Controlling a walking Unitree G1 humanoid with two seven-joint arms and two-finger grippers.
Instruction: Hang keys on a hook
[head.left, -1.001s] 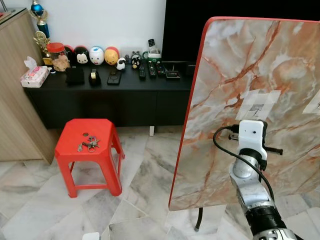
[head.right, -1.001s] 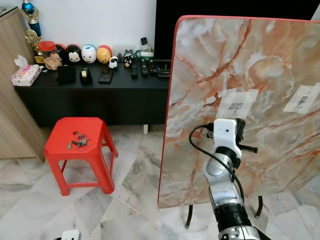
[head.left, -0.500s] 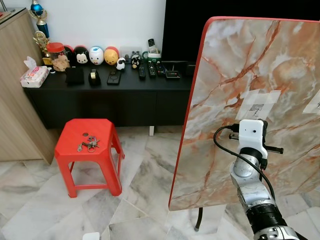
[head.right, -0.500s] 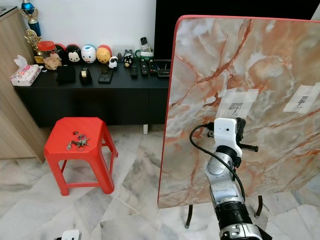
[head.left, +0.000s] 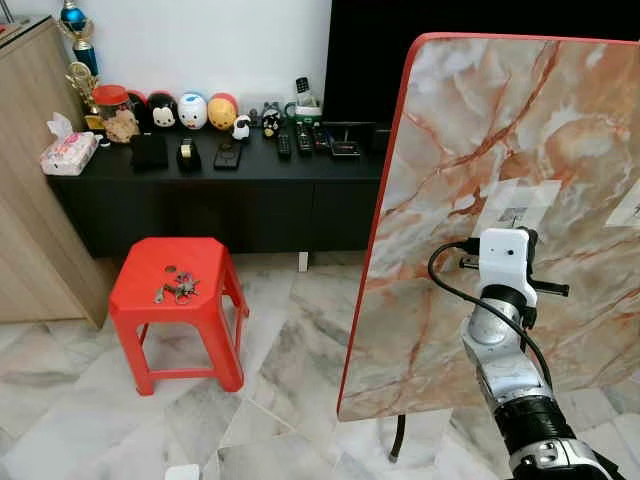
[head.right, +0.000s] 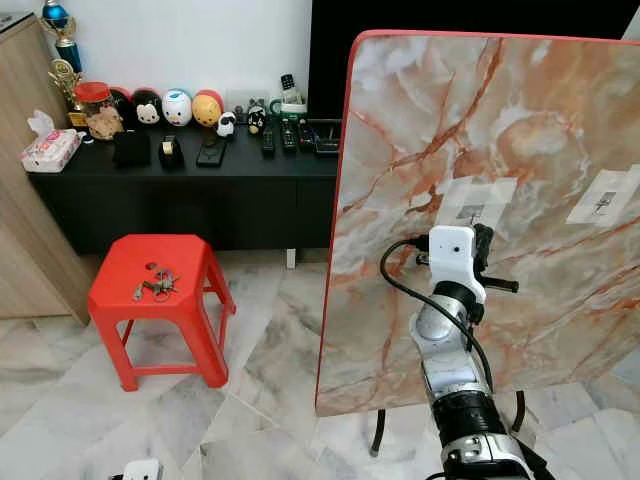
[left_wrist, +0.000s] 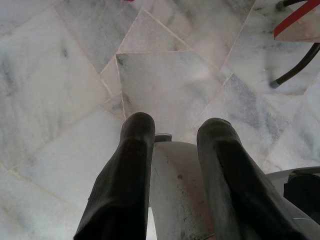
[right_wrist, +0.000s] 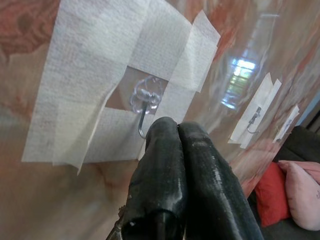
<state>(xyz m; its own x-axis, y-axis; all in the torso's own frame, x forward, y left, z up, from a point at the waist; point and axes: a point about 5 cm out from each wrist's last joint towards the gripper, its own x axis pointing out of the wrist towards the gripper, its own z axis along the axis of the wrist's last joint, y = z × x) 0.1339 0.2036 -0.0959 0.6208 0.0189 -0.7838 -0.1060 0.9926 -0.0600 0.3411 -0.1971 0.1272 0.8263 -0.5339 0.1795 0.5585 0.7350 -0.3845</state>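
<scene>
- Two taped hooks show on the marble board (head.left: 480, 150); our right gripper (right_wrist: 176, 131) partly covers the nearer hook (right_wrist: 144, 102).
- We see that gripper's fingers pressed together, holding a key, tips just below the hook.
- The other keys (head.left: 178, 291) lie on the red stool (head.left: 130, 300), well left of the board.
- Our left gripper (left_wrist: 175, 132) hangs parted over the floor.

Keys (head.left: 177, 291) on stool (head.left: 214, 268), left of upright tabletop (head.left: 470, 120), sideboard (head.left: 250, 190) behind
</scene>
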